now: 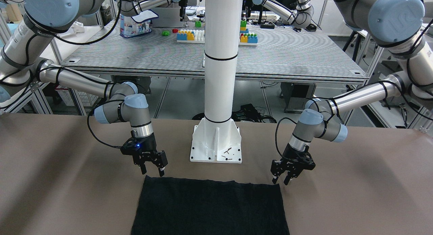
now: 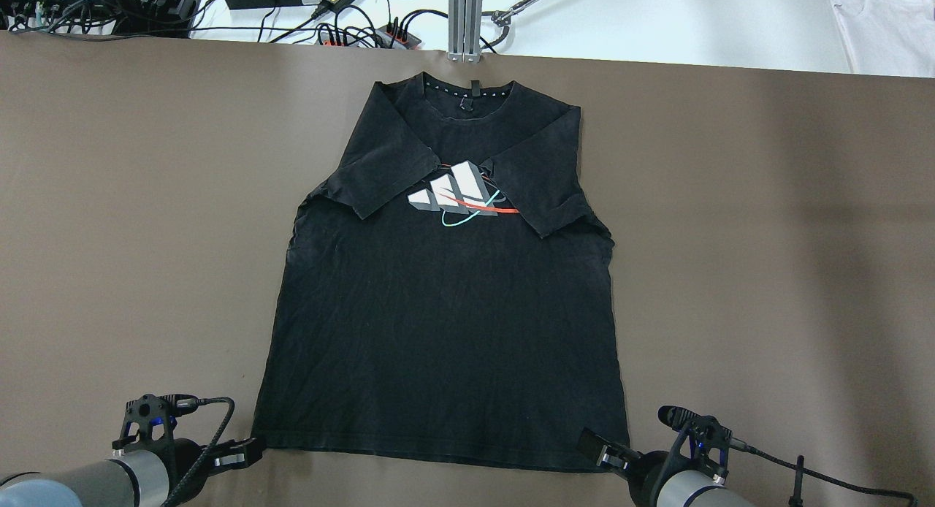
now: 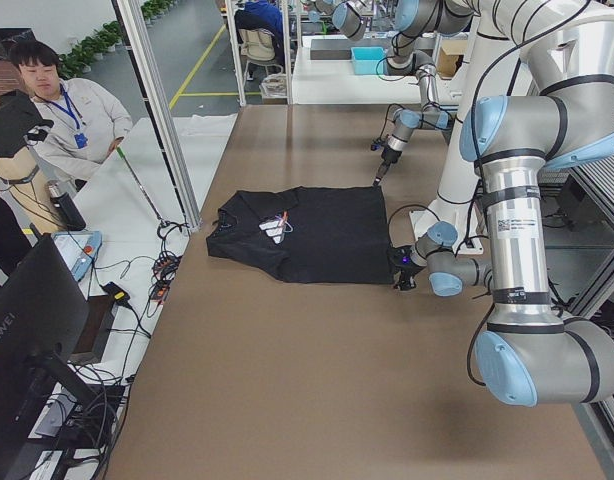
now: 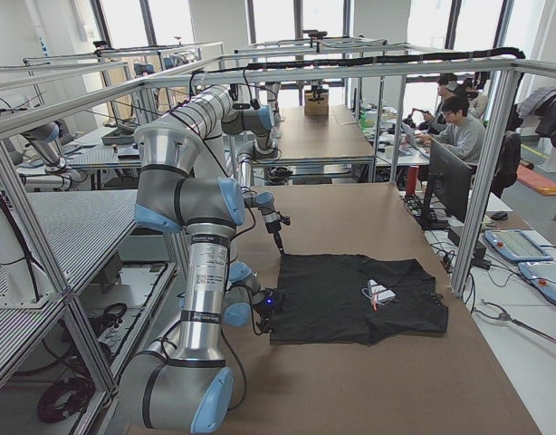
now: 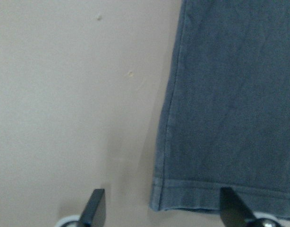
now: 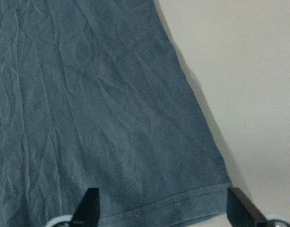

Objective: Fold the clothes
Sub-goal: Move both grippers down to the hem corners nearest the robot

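Item: black short-sleeved soft-fabric T-shirt (image 2: pixel 438 310), sleeves folded inward, flat on brown surface (image 2: pixel 109 237). Handling, judged: light, limp, bunches easily. Grasp at hem corners. State: left hand (image 1: pixel 282 179), right hand (image 1: pixel 152 170), fingers apart, one at each hem corner.

Both arms reach forward and low, their grippers pointing down with the jaws apart.

The left arm (image 1: pixel 358 96) brings its forearm in almost level. Its wrist bends down so that the left gripper (image 1: pixel 281 181) hangs below it, tilted slightly inward, and the dark fingers (image 5: pixel 95 208) stand wide apart with a clear gap between the jaws. The right arm (image 1: pixel 81 82) mirrors this pose, with a level forearm and a dropped wrist. The right gripper (image 1: pixel 153 172) is also spread, one finger (image 6: pixel 90 205) to each side of its jaws, and a blue light glows on the body above them. The two grippers sit at about the same height, well apart from each other.
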